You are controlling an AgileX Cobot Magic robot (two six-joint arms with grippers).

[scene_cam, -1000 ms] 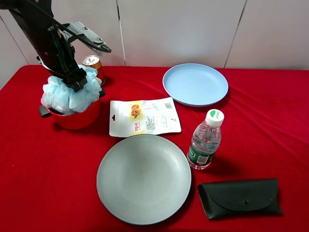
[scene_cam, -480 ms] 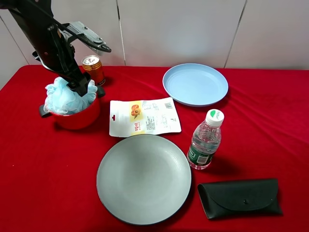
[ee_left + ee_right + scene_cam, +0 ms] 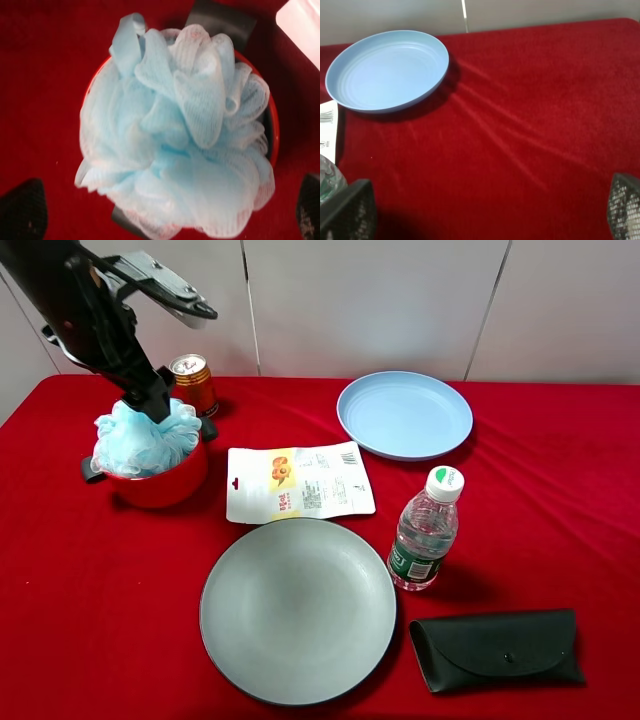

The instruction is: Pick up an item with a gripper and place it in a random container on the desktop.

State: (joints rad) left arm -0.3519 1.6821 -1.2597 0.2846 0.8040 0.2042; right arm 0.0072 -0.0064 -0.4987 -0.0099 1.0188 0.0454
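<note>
We see the fluffy light-blue mesh bath pouf (image 3: 145, 438) sitting in the small round red pot (image 3: 162, 485), bulging above its rim, at the far left of the red-cloth worktop (image 3: 90, 620). The left pincer (image 3: 166, 209) hangs right at the pouf's top, its dark fingers (image 3: 22, 212) spread wide on either side, gripping nothing. We cannot tell whether it touches the mesh. The right pincer (image 3: 486, 207) is likewise spread and holds nothing, high above the table and well away from a round light-blue plastic plate (image 3: 387, 70). A white snack pouch (image 3: 298, 482) lies beside the pot.
</note>
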